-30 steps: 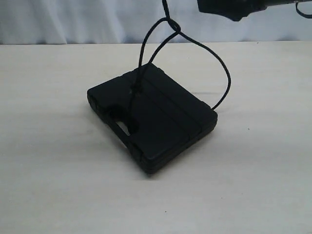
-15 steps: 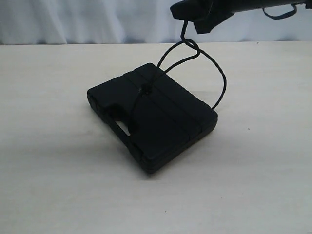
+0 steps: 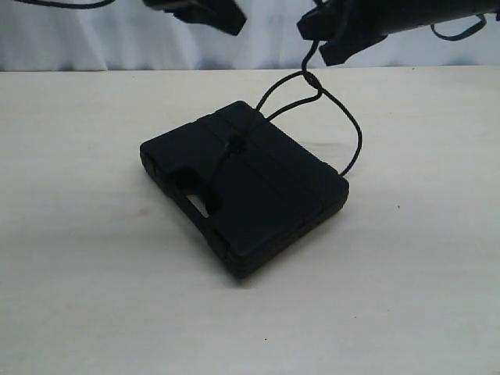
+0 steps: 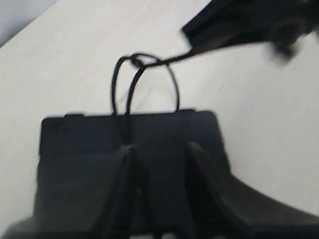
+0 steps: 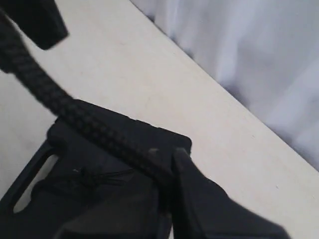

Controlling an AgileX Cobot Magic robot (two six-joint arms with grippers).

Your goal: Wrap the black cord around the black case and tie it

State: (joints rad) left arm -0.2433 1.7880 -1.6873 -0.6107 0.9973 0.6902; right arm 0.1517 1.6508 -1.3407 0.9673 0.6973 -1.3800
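Rigid black case [image 3: 250,187] lies flat on the surface [image 3: 94,297], limp braided black cord [image 3: 348,125] rising off its lid to the right gripper [image 3: 316,43], jaws pinching it; left gripper [image 4: 159,149] jaws spread, empty, probably best grabbing the loose strand near the crossing.

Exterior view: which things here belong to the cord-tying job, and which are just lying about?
In the job:
black cord
black case
right gripper, shut on the cord
left gripper, open, over the case

Just surroundings:
table
white curtain behind it
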